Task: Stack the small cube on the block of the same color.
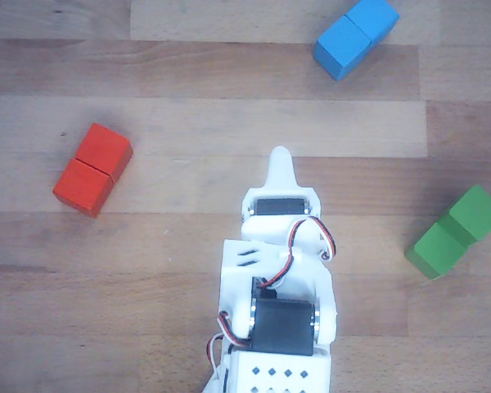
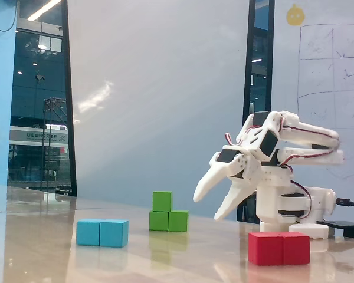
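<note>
Arm base cut off by bottom edge (other view); lower finger hidden beneath wrist.

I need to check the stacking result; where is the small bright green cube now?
In the fixed view, the small bright green cube sits on the left half of the green oblong block, between the blue oblong block and the open gripper.
</note>
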Robot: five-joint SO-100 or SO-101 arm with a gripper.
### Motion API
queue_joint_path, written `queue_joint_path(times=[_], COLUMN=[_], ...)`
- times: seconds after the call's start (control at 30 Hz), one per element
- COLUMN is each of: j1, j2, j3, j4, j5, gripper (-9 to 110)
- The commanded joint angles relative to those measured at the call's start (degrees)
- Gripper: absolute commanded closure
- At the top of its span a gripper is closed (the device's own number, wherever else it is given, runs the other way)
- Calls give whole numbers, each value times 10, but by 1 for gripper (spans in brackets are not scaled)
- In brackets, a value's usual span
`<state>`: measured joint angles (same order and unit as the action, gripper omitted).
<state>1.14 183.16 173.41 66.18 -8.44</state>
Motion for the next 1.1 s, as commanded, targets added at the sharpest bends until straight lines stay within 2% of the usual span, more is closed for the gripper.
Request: queue_joint_path(times=[0.0,0.2,0.43,0.57,1.07], j1=[-7,-9,-11,-10,-5], j2=[74,149,148,148,145], j3=[-1,10,11,11,11], j4=[41,88,88,88,88], j5=[3,11,29,30,29], gripper=[78,81,103,100,101])
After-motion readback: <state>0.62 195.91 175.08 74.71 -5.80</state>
